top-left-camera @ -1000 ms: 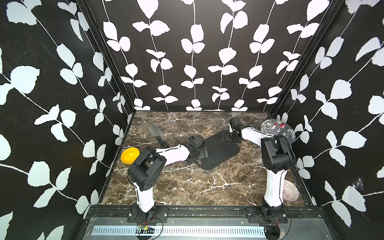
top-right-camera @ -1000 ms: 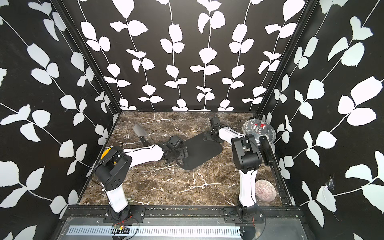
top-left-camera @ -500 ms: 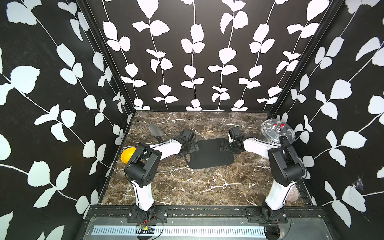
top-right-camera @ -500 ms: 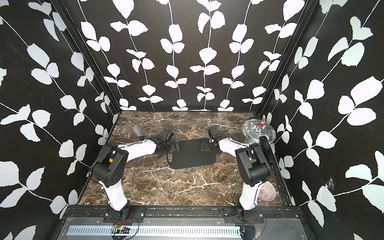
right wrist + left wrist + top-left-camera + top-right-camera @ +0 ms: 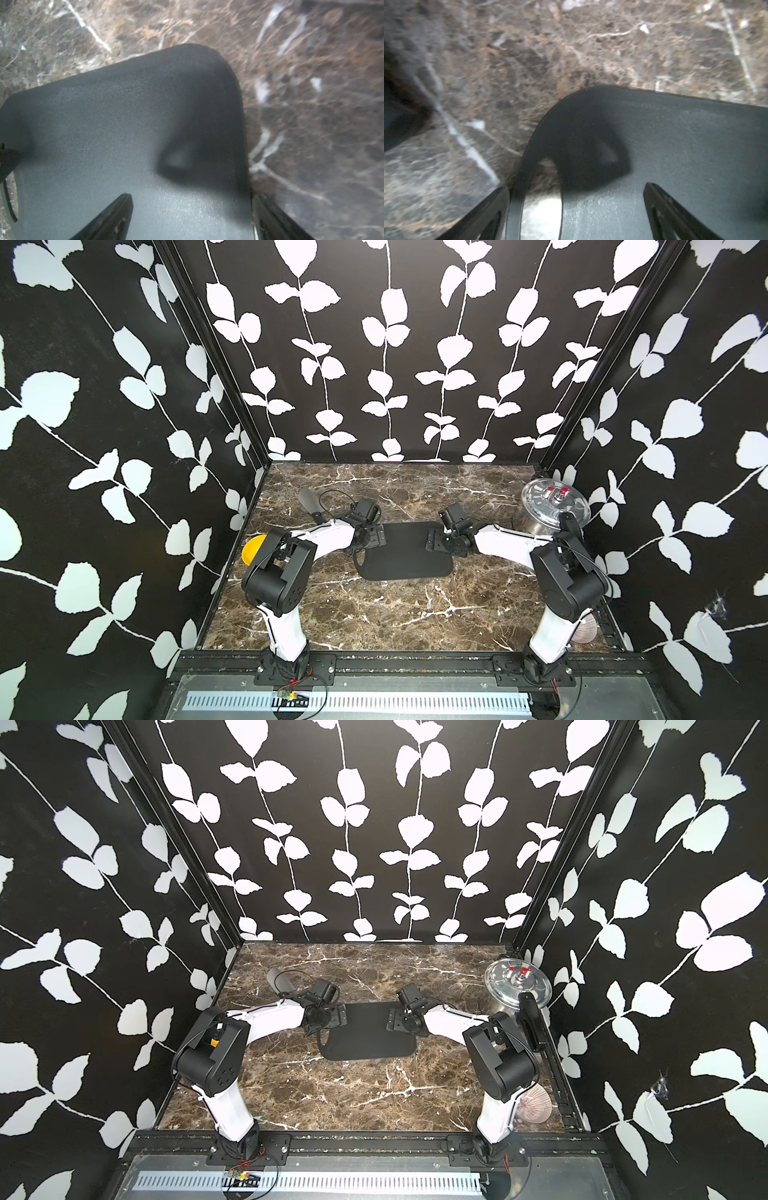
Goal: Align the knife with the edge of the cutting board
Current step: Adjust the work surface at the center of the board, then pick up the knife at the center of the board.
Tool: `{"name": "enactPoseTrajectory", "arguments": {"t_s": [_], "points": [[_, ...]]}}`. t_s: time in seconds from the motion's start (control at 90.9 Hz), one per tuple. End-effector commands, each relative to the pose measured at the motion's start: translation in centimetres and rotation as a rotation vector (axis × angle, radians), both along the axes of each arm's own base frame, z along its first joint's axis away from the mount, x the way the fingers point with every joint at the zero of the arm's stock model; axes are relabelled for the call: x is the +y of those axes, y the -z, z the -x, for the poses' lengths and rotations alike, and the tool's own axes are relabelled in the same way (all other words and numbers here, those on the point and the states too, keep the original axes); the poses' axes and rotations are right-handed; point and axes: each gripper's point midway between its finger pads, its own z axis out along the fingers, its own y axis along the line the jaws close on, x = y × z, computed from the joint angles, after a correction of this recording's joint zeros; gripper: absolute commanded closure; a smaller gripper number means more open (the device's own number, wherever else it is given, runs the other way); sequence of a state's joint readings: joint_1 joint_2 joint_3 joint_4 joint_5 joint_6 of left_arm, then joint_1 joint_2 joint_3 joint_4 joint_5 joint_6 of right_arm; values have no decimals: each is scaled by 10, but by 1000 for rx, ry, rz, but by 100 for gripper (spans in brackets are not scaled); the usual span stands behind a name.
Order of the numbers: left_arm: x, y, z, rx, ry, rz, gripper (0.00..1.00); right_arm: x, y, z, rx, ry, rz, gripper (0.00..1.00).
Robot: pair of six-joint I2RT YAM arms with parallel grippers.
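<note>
The black cutting board (image 5: 401,549) lies flat on the marble, its long sides parallel to the front edge in both top views. The knife (image 5: 309,501), grey blade and black handle, lies at the back left, apart from the board. My left gripper (image 5: 374,535) is open at the board's cut-out end. In the left wrist view one of its fingers (image 5: 483,218) is past the board's end and the other is over the board (image 5: 675,135). My right gripper (image 5: 434,539) is open at the opposite end. There one of its fingers (image 5: 112,218) is over the board (image 5: 104,124) and the other is off its edge.
A steel pressure cooker (image 5: 555,508) with a black handle stands at the back right by the wall. A yellow bowl (image 5: 251,551) sits at the left edge behind my left arm. A ribbed pale disc (image 5: 586,630) lies by the right arm's base.
The board has turned from a diagonal lie to square with the table. The left gripper swung back and left, the right gripper came forward, each staying at its end.
</note>
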State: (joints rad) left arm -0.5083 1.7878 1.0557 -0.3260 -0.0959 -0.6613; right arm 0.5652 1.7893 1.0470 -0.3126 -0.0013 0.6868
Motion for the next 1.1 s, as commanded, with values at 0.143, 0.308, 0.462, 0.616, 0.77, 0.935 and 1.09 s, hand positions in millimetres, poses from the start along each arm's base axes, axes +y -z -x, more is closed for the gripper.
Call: {"name": "enactPoseTrajectory", "arguments": {"t_s": [0.143,0.308,0.462,0.616,0.77,0.935,1.09], "points": [[10,1,18,53,20,-30,1,15,13,23,96,22,-39,9],[12,-6,14,44,14,-33,1,10,7,20,85,33,-8,9],[17,-34,0,-20,11,-41,2,1,-15,8,8,55,31,7],[32,-66,-14,-70,0,-69,2,-8,-46,-6,-73,53,88,4],[73,-84,-30,-94,-83,-86,2,-2,-83,-15,-203,21,25,3],[132,-88,-49,-87,-213,-126,2,22,-122,-14,-331,-76,-115,1],[166,-81,-67,-92,-260,-180,11,44,-139,-6,-365,-149,-182,1]]}}
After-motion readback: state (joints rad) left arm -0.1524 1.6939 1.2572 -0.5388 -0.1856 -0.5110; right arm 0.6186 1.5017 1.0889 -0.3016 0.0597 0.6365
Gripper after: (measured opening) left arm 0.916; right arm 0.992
